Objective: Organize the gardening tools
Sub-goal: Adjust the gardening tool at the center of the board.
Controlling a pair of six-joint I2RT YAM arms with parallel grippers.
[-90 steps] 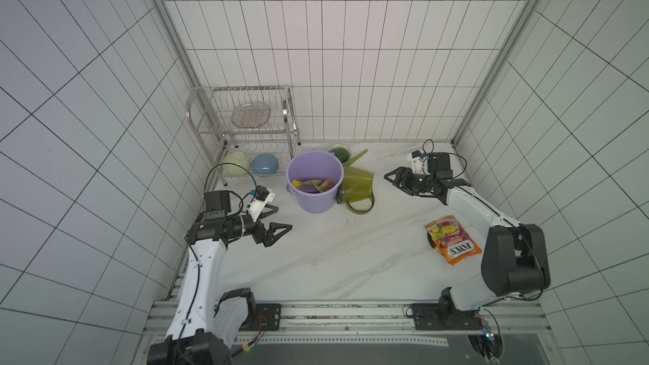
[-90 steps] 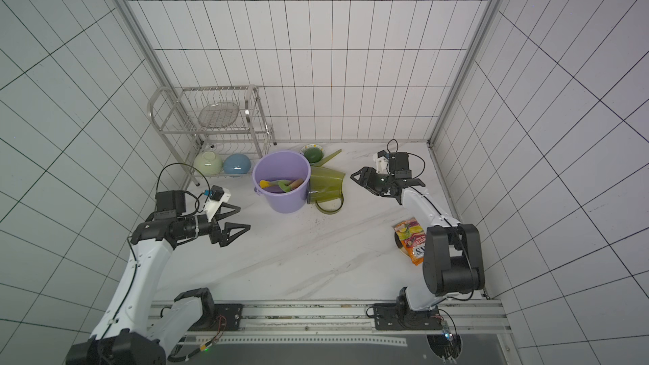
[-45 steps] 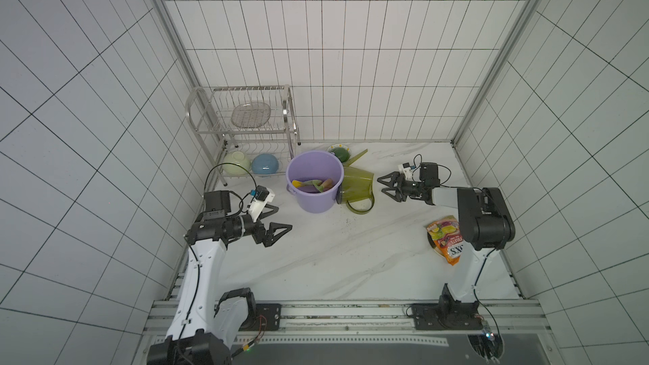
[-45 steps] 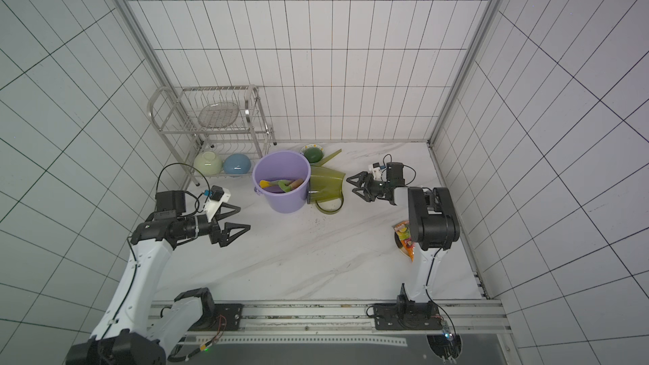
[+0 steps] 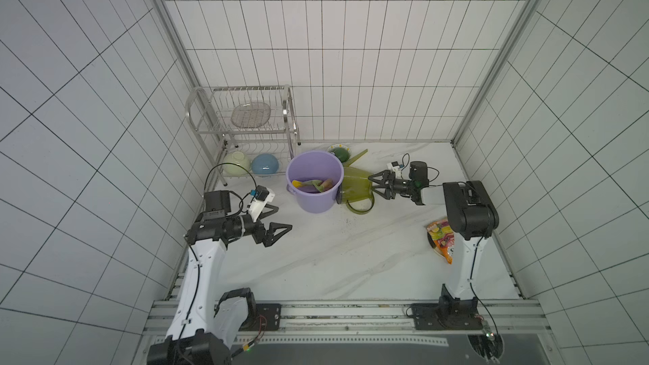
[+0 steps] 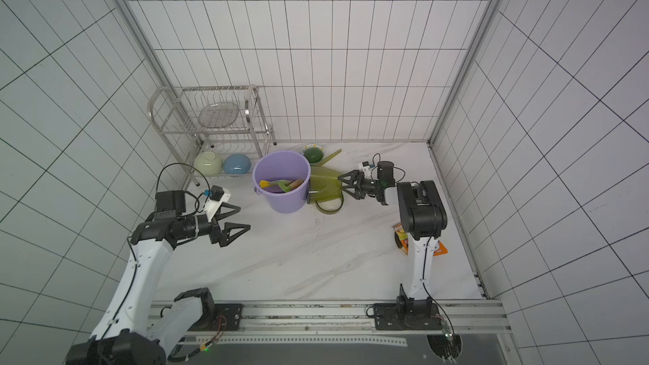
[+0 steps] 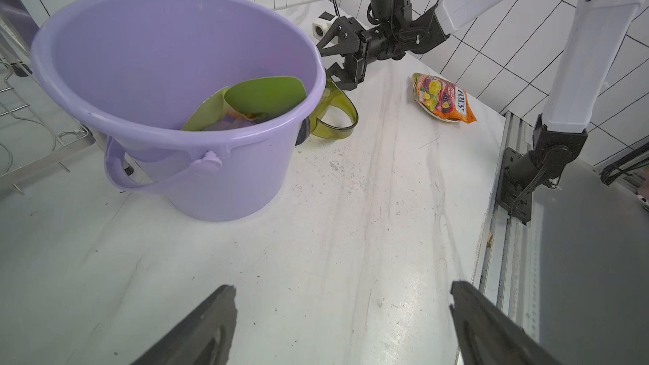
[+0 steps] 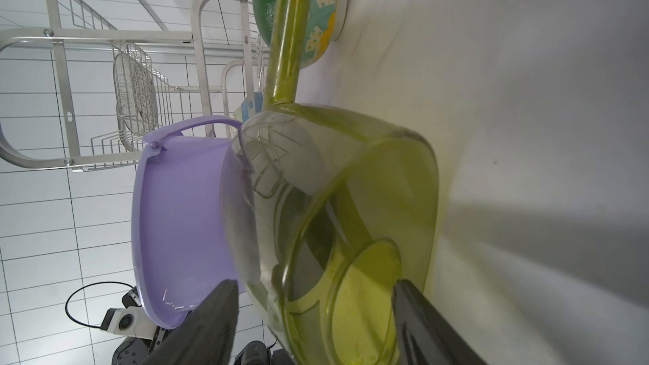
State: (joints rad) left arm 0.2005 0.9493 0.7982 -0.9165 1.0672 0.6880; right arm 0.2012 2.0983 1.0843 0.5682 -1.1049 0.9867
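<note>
A purple bucket [image 5: 316, 203] stands mid-table with trowels [image 5: 314, 184] lying inside; a bright green blade [image 7: 267, 94] and a pale green one show over its rim. The olive translucent watering can [image 5: 356, 187] lies on its side against the bucket, its spout [image 5: 358, 156] pointing to the back wall. My right gripper [image 5: 373, 186] is open, level with the can's open mouth, and its fingers straddle that end. Whether they touch the can I cannot tell. My left gripper [image 5: 282, 217] hangs wide open over bare table, left of the bucket, holding nothing.
A steel dish rack [image 5: 253, 114] stands at the back left with a pale green bowl [image 5: 236, 163] and a blue bowl [image 5: 265, 164] beneath it. A patterned bowl [image 5: 340, 152] sits behind the bucket. A snack bag [image 5: 442, 240] lies by my right arm's base.
My right gripper has moved left, up to the watering can's open mouth, with the arm folding in behind it. The left arm, bucket and can have not moved.
</note>
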